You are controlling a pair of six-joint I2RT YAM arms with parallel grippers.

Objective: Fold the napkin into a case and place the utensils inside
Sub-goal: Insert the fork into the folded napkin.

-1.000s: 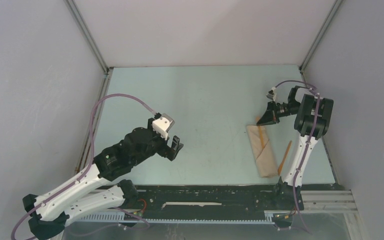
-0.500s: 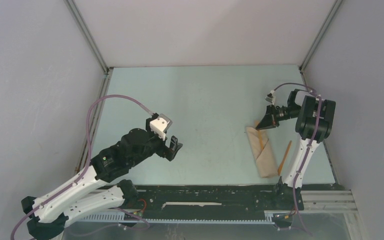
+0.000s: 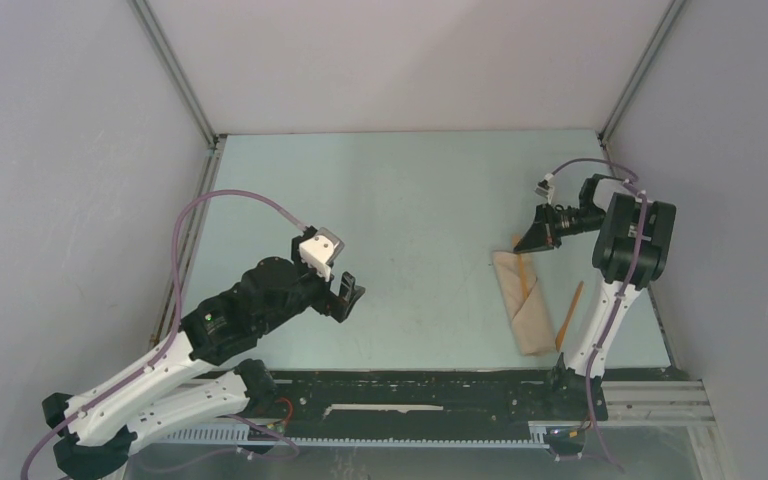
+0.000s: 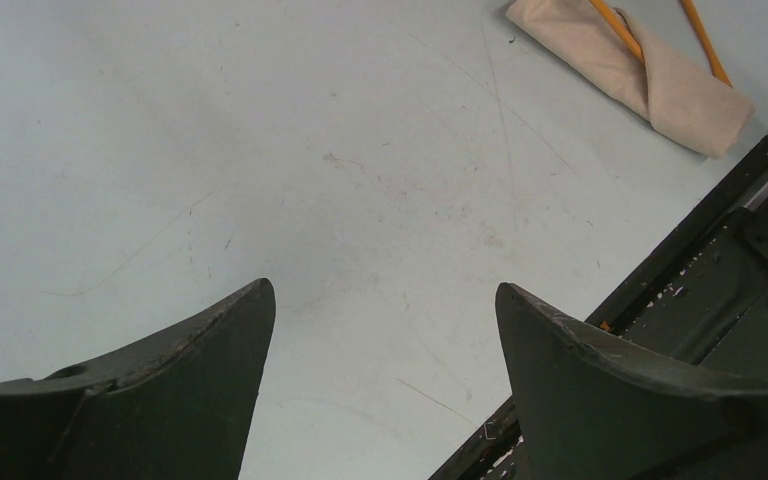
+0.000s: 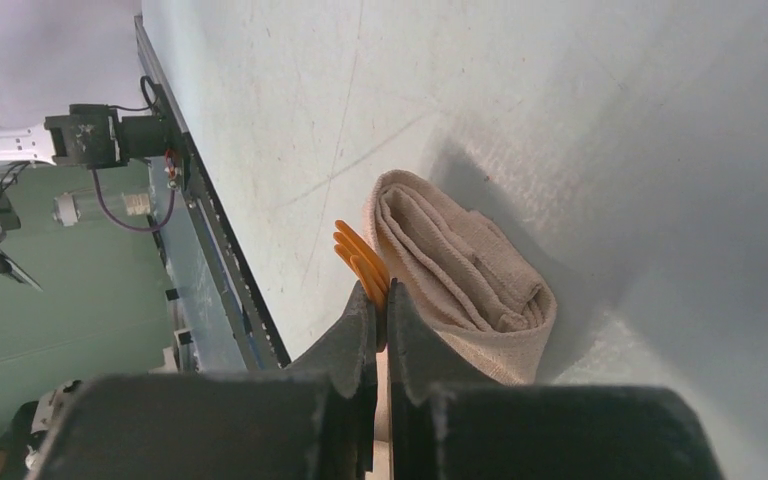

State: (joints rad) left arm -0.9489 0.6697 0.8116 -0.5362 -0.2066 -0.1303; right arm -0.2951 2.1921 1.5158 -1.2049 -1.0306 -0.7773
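During the last second, the right gripper (image 3: 520, 244), closed on the far end of one utensil (image 3: 527, 280), advanced toward the near edge of the table (image 3: 410, 200). It then retracted to almost its starting position at the far end of the case (image 3: 528, 320). During the advance, the far end of the case bunched up and shifted slightly toward the left edge. After the retraction it lay flatter again. The right arm's elbow (image 3: 638, 240) moved progressively toward the right edge. The left gripper (image 3: 348, 292) and its wrist shifted slightly toward the left edge.
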